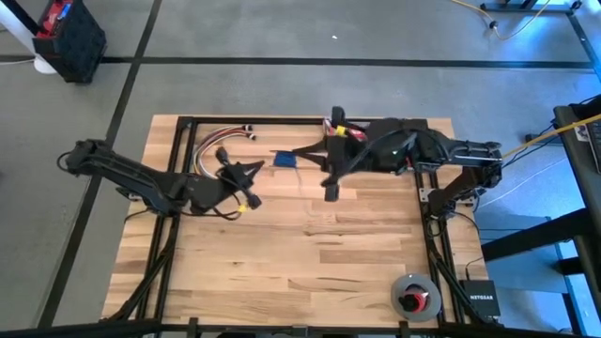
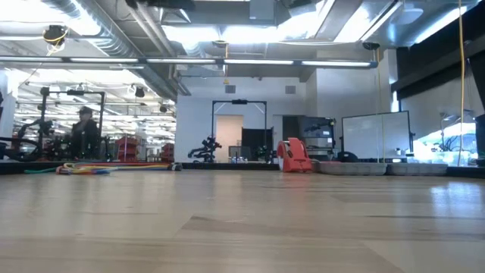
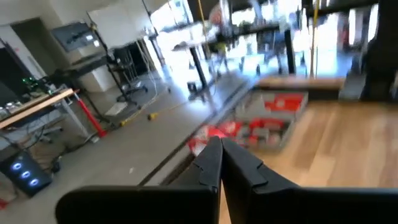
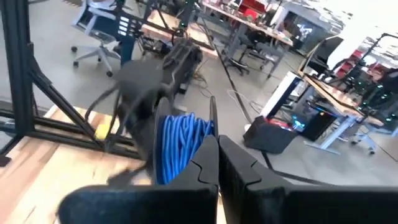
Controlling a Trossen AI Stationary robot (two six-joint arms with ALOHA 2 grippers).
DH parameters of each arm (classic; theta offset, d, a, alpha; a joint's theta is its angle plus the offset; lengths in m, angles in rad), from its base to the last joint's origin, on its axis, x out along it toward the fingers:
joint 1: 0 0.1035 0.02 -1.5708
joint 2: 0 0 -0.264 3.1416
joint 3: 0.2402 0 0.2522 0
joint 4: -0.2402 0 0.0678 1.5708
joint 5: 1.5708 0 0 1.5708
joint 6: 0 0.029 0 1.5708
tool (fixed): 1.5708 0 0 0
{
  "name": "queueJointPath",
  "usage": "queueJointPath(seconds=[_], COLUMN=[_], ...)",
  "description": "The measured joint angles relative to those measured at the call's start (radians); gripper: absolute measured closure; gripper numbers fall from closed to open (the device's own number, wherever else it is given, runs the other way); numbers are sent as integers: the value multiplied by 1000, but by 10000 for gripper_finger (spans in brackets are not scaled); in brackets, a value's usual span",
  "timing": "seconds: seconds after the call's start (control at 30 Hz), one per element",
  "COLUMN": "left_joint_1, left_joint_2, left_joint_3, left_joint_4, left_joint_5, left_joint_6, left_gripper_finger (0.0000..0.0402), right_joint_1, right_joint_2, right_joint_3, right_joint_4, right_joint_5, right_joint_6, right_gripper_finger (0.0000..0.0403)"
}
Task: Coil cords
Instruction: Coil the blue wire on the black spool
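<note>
Blue cords [image 4: 180, 146], bundled at the far side of the worktop [image 1: 300, 268], between the arms. Left gripper [image 3: 221, 162] and right gripper [image 4: 214, 163] both raised, the left's jaws clenched on nothing, the right's on the blue cords. Risk: thin wire may slip closed jaws or snag on the red-yellow-white wire bundle [image 1: 221, 145] nearby.

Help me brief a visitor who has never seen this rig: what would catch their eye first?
Probably the two dark arms meeting over the far half of the wooden table, left gripper and right gripper both shut. Between them hangs a bright blue coil of cord, held by the right gripper's fingertips. A red-centred spool sits at the table's near right corner.
</note>
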Motion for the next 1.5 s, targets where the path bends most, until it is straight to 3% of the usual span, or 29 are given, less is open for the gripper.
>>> queueJointPath(seconds=[0.1, 0.3, 0.4, 0.67, 0.83, 0.93, 1.07, 1.5], left_joint_1=[-2, 7, 26, 82, 128, 148, 172, 173], left_joint_2=[-36, -26, 28, 253, 332, 354, 374, 356], left_joint_3=[3, 2, 4, 4, 3, 4, 4, 4], left_joint_4=[2, 4, 52, 296, 380, 412, 424, 355], left_joint_5=[46, 327, 405, 429, 428, 436, 563, 550], left_joint_6=[7, -74, -109, -56, 7, 10, 2, -37], left_gripper_finger=[401, 398, 380, 288, 254, 250, 263, 284], right_joint_1=[6, 2, 2, 2, 2, 2, 2, 3], right_joint_2=[-3, 0, 0, 1, 1, 2, 2, 2], right_joint_3=[0, 0, 0, -2, -2, -2, -2, -2], right_joint_4=[-28, -29, -28, -37, -59, -74, -81, -83], right_joint_5=[37, 40, 40, 39, 39, 40, 63, 68], right_joint_6=[0, -1, -1, -1, -1, -1, -1, -1], right_gripper_finger=[403, 403, 403, 403, 403, 403, 403, 403])
